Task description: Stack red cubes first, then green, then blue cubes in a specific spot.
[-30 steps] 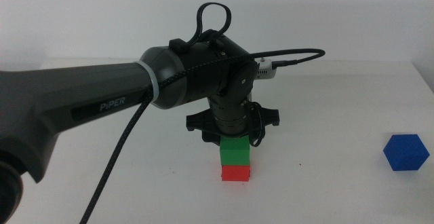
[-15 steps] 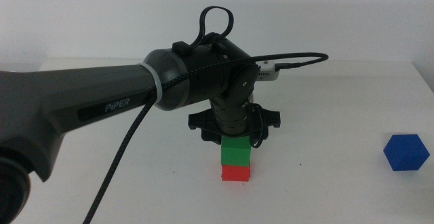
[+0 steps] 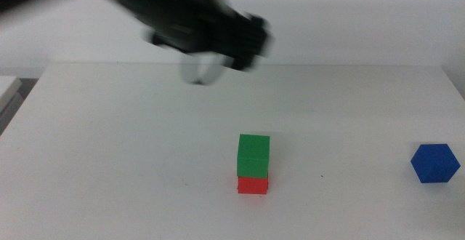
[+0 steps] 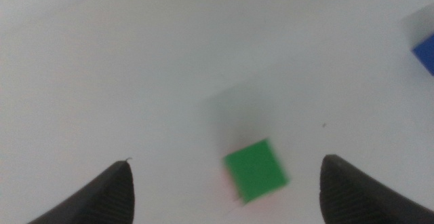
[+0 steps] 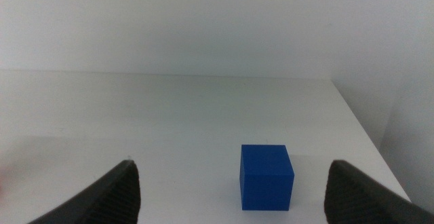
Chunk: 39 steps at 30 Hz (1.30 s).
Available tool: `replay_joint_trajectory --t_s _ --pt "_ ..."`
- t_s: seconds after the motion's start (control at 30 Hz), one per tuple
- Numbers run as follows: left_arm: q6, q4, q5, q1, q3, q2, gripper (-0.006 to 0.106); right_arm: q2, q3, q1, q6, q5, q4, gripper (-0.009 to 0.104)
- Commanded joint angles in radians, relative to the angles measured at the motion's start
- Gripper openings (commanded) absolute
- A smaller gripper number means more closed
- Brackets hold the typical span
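Observation:
The green cube (image 3: 253,153) rests on the red cube (image 3: 253,185) near the table's middle. In the left wrist view the green cube (image 4: 254,170) shows from above, with only a faint red edge under it. My left gripper (image 3: 232,40) is a motion-blurred shape high above the table, up and left of the stack; its jaws stand wide open and empty. The blue cube (image 3: 434,163) sits alone at the table's right side. In the right wrist view the blue cube (image 5: 266,176) lies ahead of my right gripper (image 5: 230,183), whose jaws are open and empty.
The white table (image 3: 109,160) ends at a pale wall behind. A white ledge (image 3: 7,91) shows at the far left. The table's right edge (image 3: 454,87) runs close to the blue cube.
My left gripper has let go of the green cube and lifted away fast, up and to the left. The green cube stays on the red cube. The blue cube has not moved.

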<state>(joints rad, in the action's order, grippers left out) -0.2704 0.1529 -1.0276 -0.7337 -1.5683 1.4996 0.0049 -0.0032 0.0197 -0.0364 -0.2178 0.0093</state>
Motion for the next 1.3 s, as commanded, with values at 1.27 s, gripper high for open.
replay_joint_trajectory --t_s 1.27 --pt "0.326 -0.345 -0.031 0.236 0.513 -0.767 0.094 0.592 -0.656 -0.009 0.264 -0.592 0.007 0.093"
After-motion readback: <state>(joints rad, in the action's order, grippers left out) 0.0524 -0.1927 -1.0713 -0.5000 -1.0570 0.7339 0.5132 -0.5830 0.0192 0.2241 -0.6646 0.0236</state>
